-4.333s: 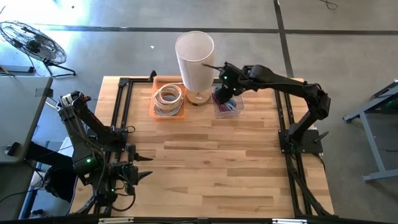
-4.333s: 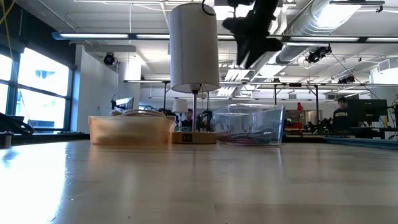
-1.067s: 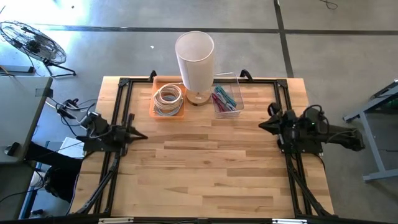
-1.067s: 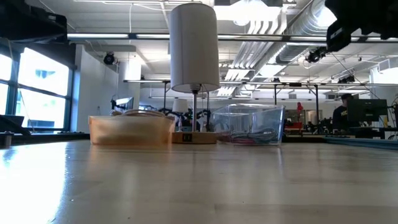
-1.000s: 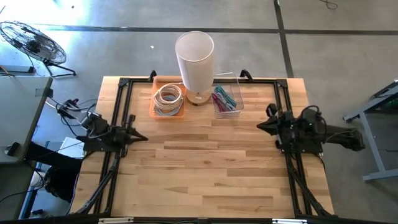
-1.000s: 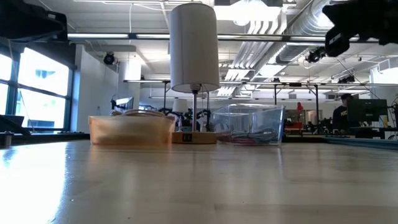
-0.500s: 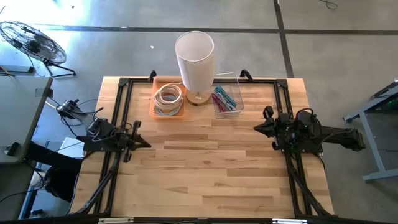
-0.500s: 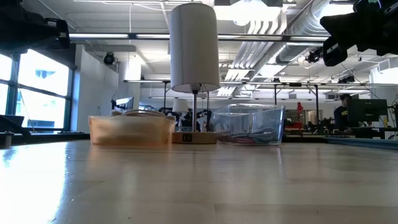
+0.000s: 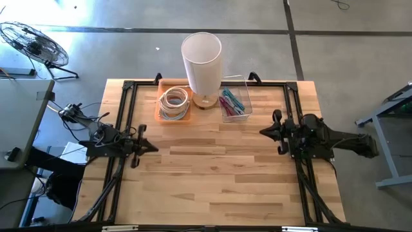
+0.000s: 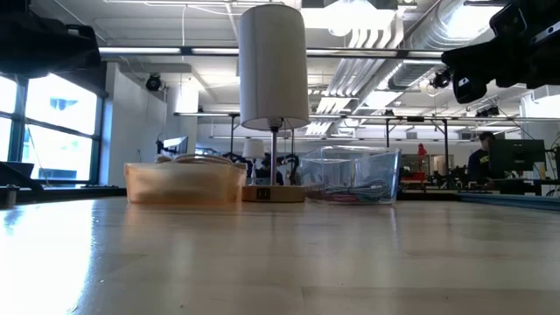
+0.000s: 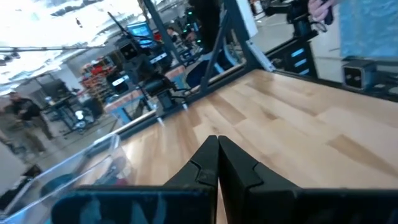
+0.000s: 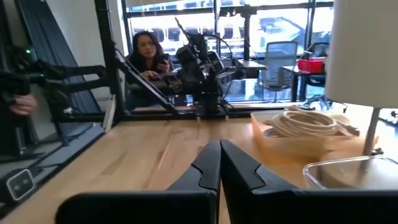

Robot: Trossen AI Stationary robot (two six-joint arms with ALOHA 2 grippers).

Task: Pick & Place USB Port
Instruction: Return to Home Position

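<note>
A white lamp (image 9: 201,61) stands at the table's far edge on its wooden base (image 10: 273,192). To its left, an orange tray (image 9: 174,103) holds a coil of white cable (image 12: 305,122). To its right, a clear bin (image 9: 234,104) holds coloured cables. I cannot make out a USB port in any view. My left gripper (image 9: 153,147) hovers shut over the table's left side, pointing right, with nothing in it (image 11: 217,149). My right gripper (image 9: 262,132) hovers shut over the right side, pointing left, also with nothing in it (image 12: 219,152).
Black frame rails (image 9: 126,122) run along the table's left, right and far edges. The wooden top (image 9: 212,167) between the two grippers is bare. A person (image 12: 149,53) sits beyond the table's left edge, and other people stand in the room behind.
My right gripper has crept a little toward the table's left, out over the wood, still shut. My left gripper has shifted slightly toward the near edge and rolled about its own axis, still shut. Lamp, tray and bin have stayed put.
</note>
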